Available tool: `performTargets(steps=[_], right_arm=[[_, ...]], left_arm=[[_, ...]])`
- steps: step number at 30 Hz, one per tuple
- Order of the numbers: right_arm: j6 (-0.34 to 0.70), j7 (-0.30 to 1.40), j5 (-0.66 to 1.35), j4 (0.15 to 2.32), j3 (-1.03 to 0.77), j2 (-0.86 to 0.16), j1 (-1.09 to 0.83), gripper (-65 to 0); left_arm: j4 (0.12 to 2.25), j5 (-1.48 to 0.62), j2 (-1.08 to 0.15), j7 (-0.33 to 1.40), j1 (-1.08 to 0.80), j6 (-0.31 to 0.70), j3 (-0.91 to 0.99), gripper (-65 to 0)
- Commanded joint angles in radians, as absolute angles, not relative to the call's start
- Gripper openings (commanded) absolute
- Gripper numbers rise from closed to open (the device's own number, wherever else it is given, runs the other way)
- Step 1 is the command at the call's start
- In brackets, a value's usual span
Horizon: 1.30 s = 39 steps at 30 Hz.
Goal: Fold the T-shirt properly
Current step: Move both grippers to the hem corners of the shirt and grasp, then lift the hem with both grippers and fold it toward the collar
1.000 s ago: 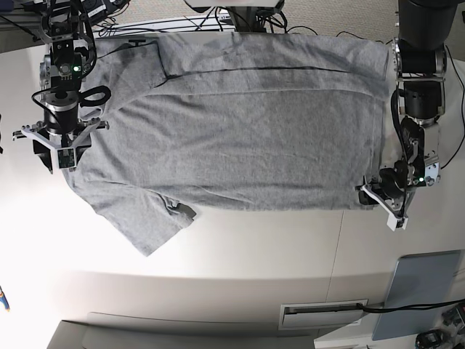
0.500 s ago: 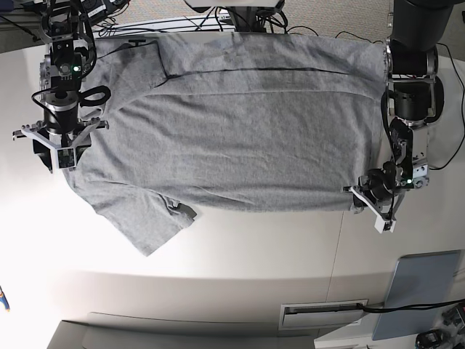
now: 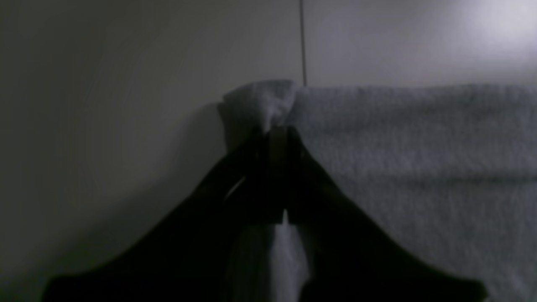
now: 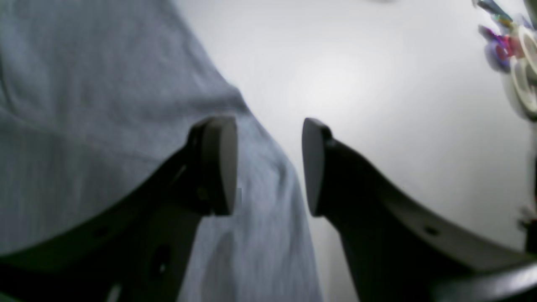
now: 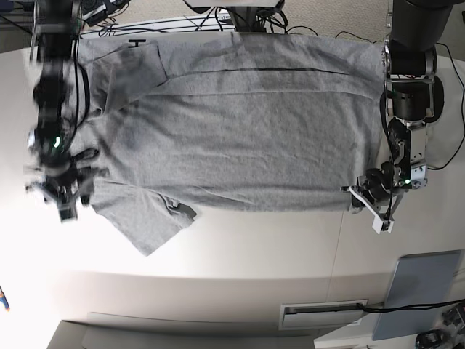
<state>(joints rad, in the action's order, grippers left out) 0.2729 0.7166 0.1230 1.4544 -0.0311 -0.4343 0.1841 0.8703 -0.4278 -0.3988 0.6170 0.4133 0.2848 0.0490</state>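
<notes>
The heather-grey T-shirt (image 5: 240, 123) lies spread plain side up on the white table, neck towards the view's left, one sleeve (image 5: 149, 222) pointing to the front. My left gripper (image 5: 361, 198) is at the shirt's front right hem corner. In the left wrist view it (image 3: 277, 132) is shut on a bunched fold of the grey cloth (image 3: 419, 147). My right gripper (image 5: 64, 200) is blurred at the shirt's left edge near the sleeve. In the right wrist view it (image 4: 266, 167) is open, and the cloth's edge (image 4: 84, 105) runs between its fingers (image 4: 218, 167).
The table's bare white top (image 5: 240, 254) lies in front of the shirt. A grey panel (image 5: 425, 291) sits at the front right and a slot (image 5: 323, 314) at the front edge. Cables (image 5: 240, 22) lie behind the shirt. Colourful small items (image 4: 512, 54) lie off to the side.
My right arm has moved along the shirt's left edge towards the front, to the sleeve. My left gripper shifted slightly left at the hem corner and then stayed there.
</notes>
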Motion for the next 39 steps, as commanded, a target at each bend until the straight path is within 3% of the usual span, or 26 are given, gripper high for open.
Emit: performTargets(steps=[1,11,20,23,27,33,39], right_arm=[[0.271,0.708,0.125,1.41,-0.027,-0.457,0.261,-39.7],[0.299,0.703,0.168,0.813,0.297,-0.431,0.694,-39.7],[0.295,0.633,0.164,0.507,0.353,-0.346,0.787,-39.7],[0.296,0.667,0.164,0.478,0.353,-0.335,0.78,-45.1],[0.295,0.696,0.156,0.479,0.353,-0.335,0.773,-65.0],[0.294,0.733,0.157,0.544,0.353,-0.343,0.771,-65.0],[0.243,0.807,0.174,0.8,0.352,-0.403,0.707,-65.0]], left_arm=[[0.876,-0.419,-0.407,0.64,0.426,0.288,0.05,-65.0],[0.876,-0.403,-0.407,0.639,0.41,0.288,0.05,-65.0],[0.876,-0.396,-0.407,0.636,0.41,0.288,0.05,-65.0],[0.876,-0.396,-0.407,0.626,0.41,0.288,0.05,-65.0],[0.876,-0.397,-0.408,0.621,0.41,0.289,0.05,-65.0],[0.931,-0.429,-0.411,0.653,0.406,0.287,0.05,-65.0],[1.134,-0.445,-0.419,0.71,0.341,0.257,0.054,-65.0]])
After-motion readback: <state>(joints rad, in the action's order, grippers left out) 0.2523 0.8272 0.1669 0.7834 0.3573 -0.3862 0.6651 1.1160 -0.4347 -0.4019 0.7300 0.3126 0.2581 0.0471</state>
